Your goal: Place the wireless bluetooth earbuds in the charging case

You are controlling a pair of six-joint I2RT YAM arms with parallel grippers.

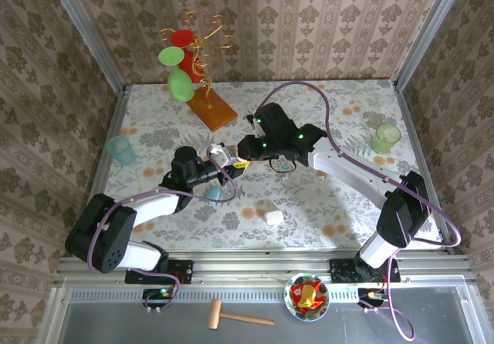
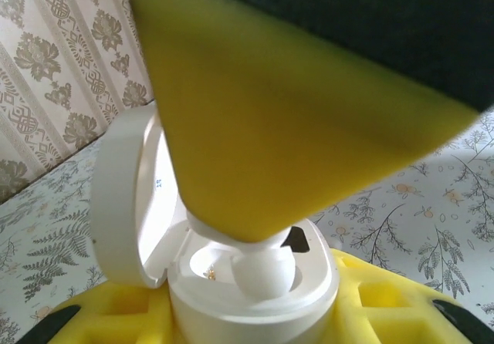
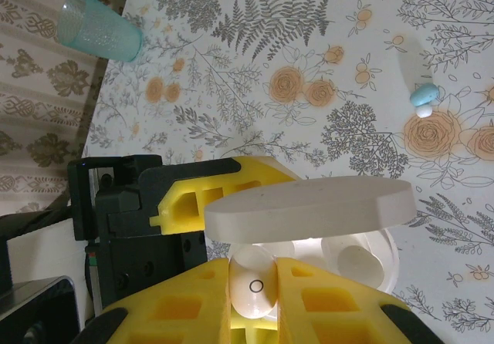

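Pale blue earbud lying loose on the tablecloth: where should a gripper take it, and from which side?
Pinch the rounded blue body of the pale blue earbud from above, fingers on its two flanks, leaving the white tip free. It lies flat with bare cloth around it, so a top-down approach looks unobstructed.

White case (image 1: 221,154) in left end effector (image 1: 216,161)

my right hand (image 3: 253,267) has yellow fingers (image 3: 332,305) on a black body. the charging case (image 3: 309,209) is white. i see a white earbud (image 3: 253,298) and a pale blue earbud (image 3: 424,97). the table (image 3: 255,66) is off-white, printed with grey ferns and orange roses. one cup (image 3: 99,26) is teal, the other cup (image 1: 385,138) pale green. the wallpaper (image 1: 309,20) is beige damask.
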